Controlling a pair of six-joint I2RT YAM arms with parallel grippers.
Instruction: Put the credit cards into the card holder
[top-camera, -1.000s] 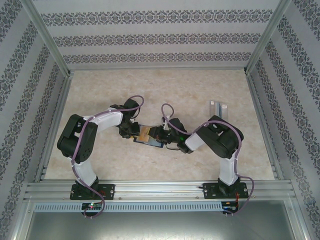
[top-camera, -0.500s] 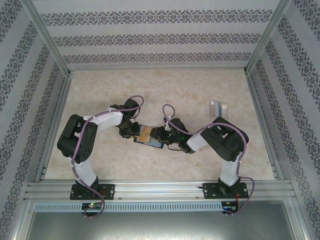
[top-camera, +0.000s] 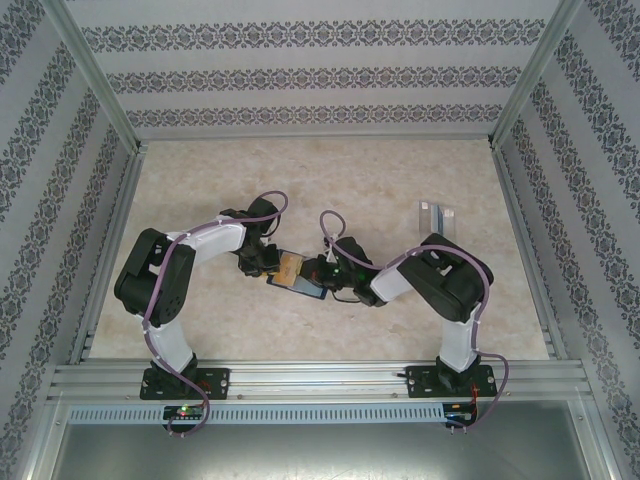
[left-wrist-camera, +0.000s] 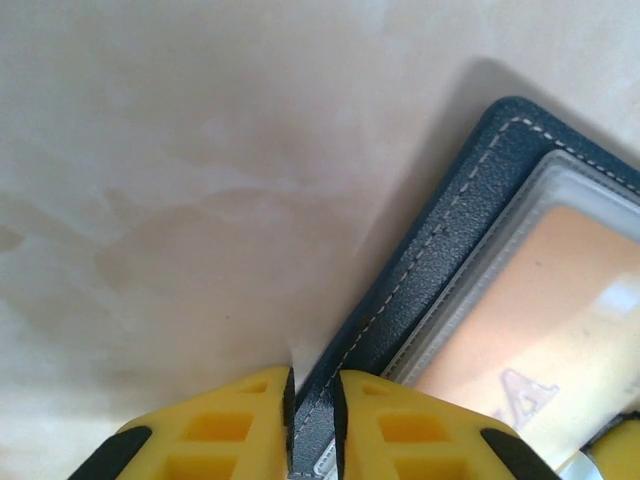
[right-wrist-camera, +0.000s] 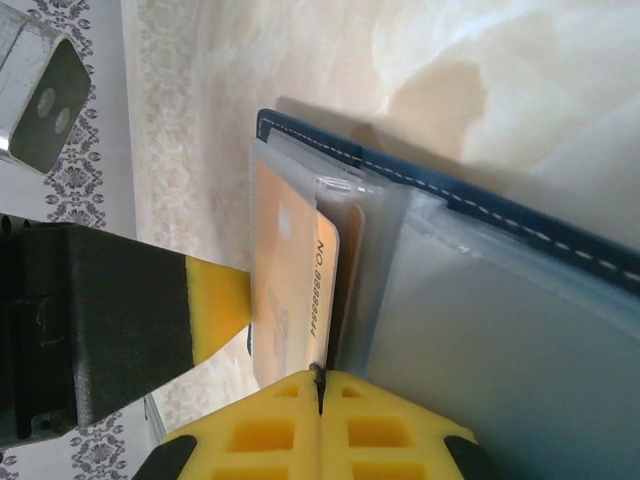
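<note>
Top external view: a small dark navy folding card holder (top-camera: 300, 285) lies opened flat on the pale marbled table (top-camera: 330, 180), between the left gripper (top-camera: 262, 262) and the right gripper (top-camera: 322, 272) and well apart from the clear plastic box (top-camera: 435, 215) at far right. Its long axis runs diagonally, from far-left to near-right.

Left wrist view: the yellow fingertips of the left gripper are part open astride the stitched navy edge of the card holder.

Right wrist view: the right gripper is clamped tight, seemingly on the exposed long edge of the thin orange-yellow plastic credit card (right-wrist-camera: 290, 290). The far side of this credit card sits under the clear plastic sleeve (right-wrist-camera: 385, 215) of the card holder, beside the pale grey-blue lining.

Orientation: the credit card's long axis runs along the sleeve's opening, across the holder, with its printed number running along one long edge. It lies flat against the holder's inner face.

Progress, as judged: the first card is partly inserted and not yet fully seated. What remains is pushing it home and loading the blue card, whose whereabouts cannot be told, so the task is roughly at its midpoint or before
</note>
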